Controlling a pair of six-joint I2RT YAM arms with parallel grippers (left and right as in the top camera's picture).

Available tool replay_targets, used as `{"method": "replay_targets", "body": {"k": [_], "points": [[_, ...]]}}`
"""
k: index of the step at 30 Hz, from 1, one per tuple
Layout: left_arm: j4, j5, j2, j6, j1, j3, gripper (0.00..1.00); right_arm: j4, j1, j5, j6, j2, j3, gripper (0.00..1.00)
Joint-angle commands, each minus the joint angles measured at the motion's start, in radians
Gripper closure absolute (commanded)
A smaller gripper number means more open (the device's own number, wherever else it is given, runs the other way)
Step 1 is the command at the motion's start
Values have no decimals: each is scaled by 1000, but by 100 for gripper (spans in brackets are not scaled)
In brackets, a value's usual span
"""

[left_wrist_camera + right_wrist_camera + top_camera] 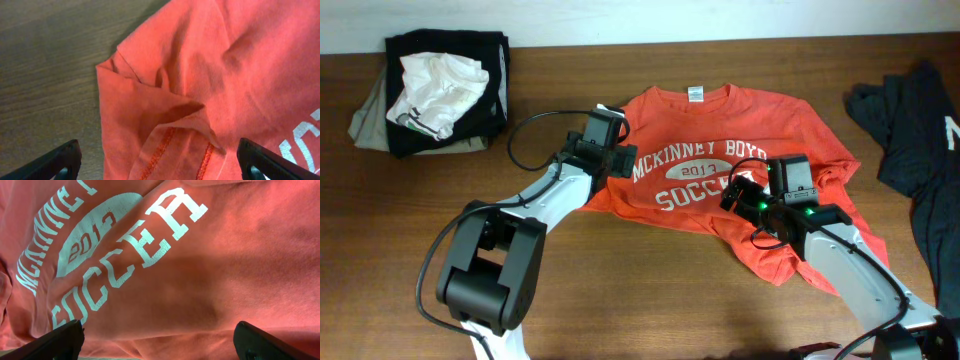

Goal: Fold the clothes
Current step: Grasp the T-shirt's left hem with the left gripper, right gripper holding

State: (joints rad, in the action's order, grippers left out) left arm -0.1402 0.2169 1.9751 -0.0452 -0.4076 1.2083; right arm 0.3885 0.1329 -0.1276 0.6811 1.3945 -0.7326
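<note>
Both arms reach inward, left pincer point(157, 155) and right pincer point(157, 332) spread wide over the T-shirt point(720, 130).

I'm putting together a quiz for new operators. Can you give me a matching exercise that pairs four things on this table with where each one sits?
1 T-shirt
2 white garment
3 dark garment
4 left tool

A at the table's right edge
B on the dark pile, far left corner
C spread mid-table, lettering up
D open above the sleeve

Pairs: 1-C, 2-B, 3-A, 4-D
</note>
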Motion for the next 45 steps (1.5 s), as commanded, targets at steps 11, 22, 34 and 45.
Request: {"method": "replay_targets", "body": {"k": [11, 22, 34, 45], "points": [[-18, -86, 26, 16, 2, 16, 7, 0, 6, 28, 5, 5, 3, 1], [12, -78, 70, 16, 3, 18, 6, 5, 6, 29, 5, 5, 3, 1], [-1, -39, 48, 16, 5, 28, 21, 5, 6, 32, 5, 5, 3, 1], [5, -16, 47, 15, 5, 36, 88, 5, 6, 32, 5, 5, 3, 1]]}}
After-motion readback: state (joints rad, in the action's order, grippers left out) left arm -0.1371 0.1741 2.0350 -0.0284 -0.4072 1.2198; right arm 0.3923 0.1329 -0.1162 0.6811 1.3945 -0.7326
